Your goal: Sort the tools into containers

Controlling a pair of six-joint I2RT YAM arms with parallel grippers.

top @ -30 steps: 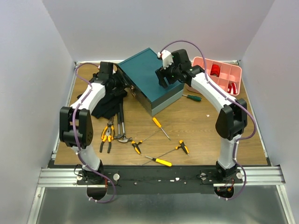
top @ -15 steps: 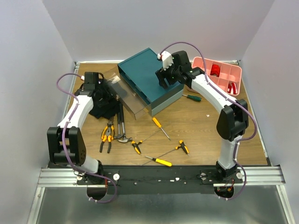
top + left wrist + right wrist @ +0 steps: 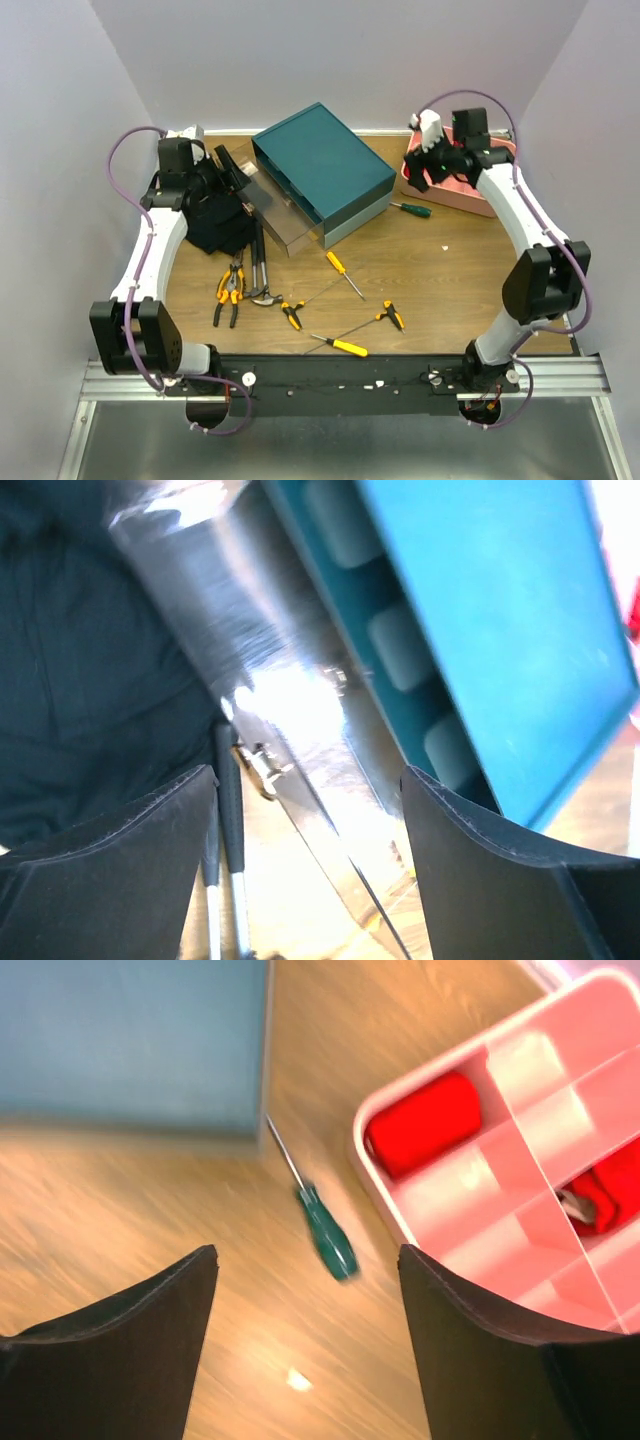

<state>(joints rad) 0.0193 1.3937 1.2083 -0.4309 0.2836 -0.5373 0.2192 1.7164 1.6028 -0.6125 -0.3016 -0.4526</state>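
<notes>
Teal drawer box [image 3: 325, 170], clear drawer [image 3: 272, 212] out beside black cloth [image 3: 215, 220], pliers [image 3: 229, 290] and screwdrivers [image 3: 340, 346] loose in front.

We see the pulled-out clear plastic drawer [image 3: 290, 725] only as a glare-smeared blur; the pink compartmented tray [image 3: 378, 1192] runs off the right edge, its red contents [image 3: 425, 1125] unidentifiable.

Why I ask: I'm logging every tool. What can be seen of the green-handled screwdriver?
The green-handled screwdriver has a green handle and a thin metal shaft. It lies flat on the wooden table between the teal box and the pink tray, shaft toward the box; whether its tip touches is unclear. Handle clear of the tray.
</notes>
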